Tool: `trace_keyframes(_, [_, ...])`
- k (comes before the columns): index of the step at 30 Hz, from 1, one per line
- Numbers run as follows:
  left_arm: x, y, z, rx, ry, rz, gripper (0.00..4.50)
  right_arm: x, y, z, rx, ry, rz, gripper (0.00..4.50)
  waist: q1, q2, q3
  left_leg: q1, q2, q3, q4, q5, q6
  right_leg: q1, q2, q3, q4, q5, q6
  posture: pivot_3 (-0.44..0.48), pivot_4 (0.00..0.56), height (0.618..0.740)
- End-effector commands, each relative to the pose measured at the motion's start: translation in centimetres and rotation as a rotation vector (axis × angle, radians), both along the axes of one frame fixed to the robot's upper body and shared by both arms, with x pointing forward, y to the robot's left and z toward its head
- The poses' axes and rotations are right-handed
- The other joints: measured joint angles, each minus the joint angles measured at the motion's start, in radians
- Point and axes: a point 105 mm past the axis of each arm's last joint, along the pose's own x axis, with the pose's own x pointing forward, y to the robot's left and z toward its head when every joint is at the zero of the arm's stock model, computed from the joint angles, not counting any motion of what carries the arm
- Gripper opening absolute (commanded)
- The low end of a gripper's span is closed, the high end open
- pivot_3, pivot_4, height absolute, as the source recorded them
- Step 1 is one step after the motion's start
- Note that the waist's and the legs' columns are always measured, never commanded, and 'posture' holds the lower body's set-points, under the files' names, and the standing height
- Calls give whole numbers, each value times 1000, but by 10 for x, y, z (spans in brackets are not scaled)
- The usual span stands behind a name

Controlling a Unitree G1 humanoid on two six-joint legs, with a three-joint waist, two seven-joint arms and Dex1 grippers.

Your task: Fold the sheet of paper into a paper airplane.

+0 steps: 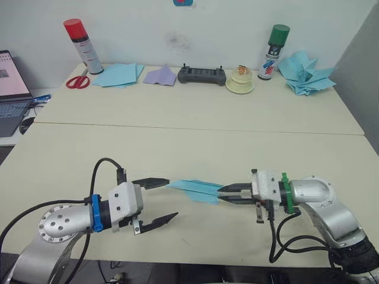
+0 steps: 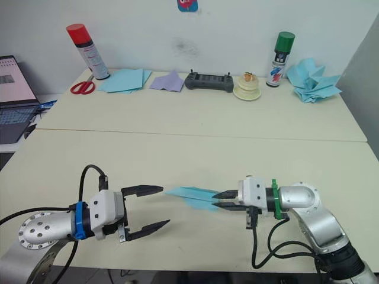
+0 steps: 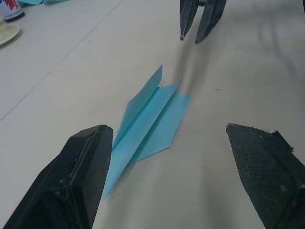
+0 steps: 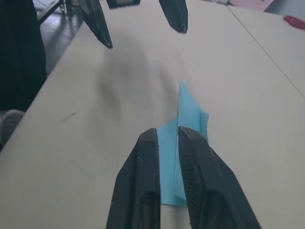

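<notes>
The paper airplane (image 1: pixel 195 189) is a light-blue dart with a raised centre ridge. It lies on the near table between my two grippers, its nose towards the left one. My left gripper (image 1: pixel 172 198) is wide open, its fingers standing either side of the nose (image 3: pixel 114 176) without touching it. At the tail end is my right gripper (image 1: pixel 219 194), fingers only a narrow gap apart. In the right wrist view the blue paper (image 4: pixel 188 114) shows between and under those fingers (image 4: pixel 143 162). In the left wrist view the right gripper (image 3: pixel 190 39) hangs just clear of the tail.
Along the far table stand a red-capped spray can (image 1: pixel 83 46), scissors (image 1: pixel 77 81), a pile of blue sheets (image 1: pixel 118 75), a pale purple paper piece (image 1: pixel 161 76), a black controller (image 1: pixel 202 75), a cream object (image 1: pixel 240 81), a green-capped can (image 1: pixel 273 52) and a heap of blue paper shapes (image 1: pixel 305 74). A laptop (image 1: pixel 12 89) sits far left.
</notes>
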Motion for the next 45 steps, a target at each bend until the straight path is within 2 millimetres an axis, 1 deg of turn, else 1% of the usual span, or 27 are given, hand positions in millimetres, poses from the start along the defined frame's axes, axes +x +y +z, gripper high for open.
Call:
trace_keyframes(1, [-6, -6, 8, -10, -48, -19, 4202, 10, 6, -5, -6, -66, -36, 729, 0, 0, 0, 0, 0, 0, 0, 0, 0, 0, 0, 0, 0, 0, 0, 0, 150, 740])
trace_keyframes(5, [-9, -8, 9, -20, -48, -14, 4202, 17, 10, -13, -26, -90, -47, 729, 1, 0, 0, 0, 0, 0, 0, 0, 0, 0, 0, 0, 0, 0, -1, 0, 150, 740])
trace_keyframes(7, [-8, -8, 9, -22, -55, -5, 4202, 21, 11, -18, -42, -97, -60, 729, 1, 0, 0, 0, 0, 0, 0, 0, 0, 0, 0, 0, 0, 3, -5, 0, 150, 740])
trace_keyframes(11, [-6, -8, 9, -34, -57, 20, 4202, 26, 12, -26, -72, -108, -71, 729, 1, 0, 0, 0, 0, 0, 0, 0, 0, 0, 0, 0, 0, 3, -5, 0, 150, 740])
trace_keyframes(18, [-6, -8, 8, -37, -60, 38, 4202, 33, 15, -20, -81, -136, -67, 729, 1, 0, 0, 0, 0, 0, 0, 0, 0, 0, 0, 0, 1, 3, -5, 0, 150, 740])
trace_keyframes(22, [-7, -9, 7, -39, -56, 40, 4202, 35, 14, -22, -99, -148, -66, 729, 1, 0, 0, 0, 0, 0, 0, 0, 0, 0, 0, 0, 1, 3, -5, 0, 150, 740])
trace_keyframes(26, [-7, -10, 7, -44, -57, 41, 4202, 44, 15, -22, -103, -164, -116, 729, 1, 0, 0, 0, 0, 0, 0, 0, 0, 0, 0, 0, 1, 3, -5, 0, 150, 740])
trace_keyframes(29, [-4, -9, 10, -72, -44, 60, 4202, 51, 18, -22, -82, -125, -149, 729, 0, 0, 0, 0, 0, 0, 0, 0, 0, 0, 0, 0, 1, 3, -5, 0, 150, 740])
trace_keyframes(32, [1, -7, 14, -128, -5, 106, 4202, 57, 23, -23, -41, -47, -192, 729, 0, 0, 0, 0, 0, -1, 0, 0, 0, 0, 0, -1, 2, 3, -5, 0, 150, 740])
trace_keyframes(35, [-2, -8, 17, -174, 69, 114, 4202, 58, 23, -31, -49, 23, -204, 729, 0, 0, 0, 0, 0, -1, 0, 0, 0, 0, 0, -1, 2, 3, -5, 0, 150, 740])
trace_keyframes(37, [-3, -8, 19, -187, 105, 107, 4500, 60, 20, -35, -50, 74, -218, 338, 0, 0, 0, 0, 1, -1, 0, 0, 0, 0, -1, -1, 2, 3, -5, 0, 150, 740])
trace_keyframes(39, [-1, -7, 21, -189, 108, 112, 4500, 61, 17, -38, -56, 86, -226, 26, 0, 0, 0, 0, 1, -1, 0, 0, 0, 0, -1, -1, 2, 3, -5, 0, 150, 740])
trace_keyframes(45, [7, -9, 31, -228, 110, 132, 4500, 57, 7, -41, -41, 115, -254, 26, 2, 0, 0, 0, 0, -1, 1, 0, 0, 1, -1, -2, 2, 3, -5, 0, 150, 740])
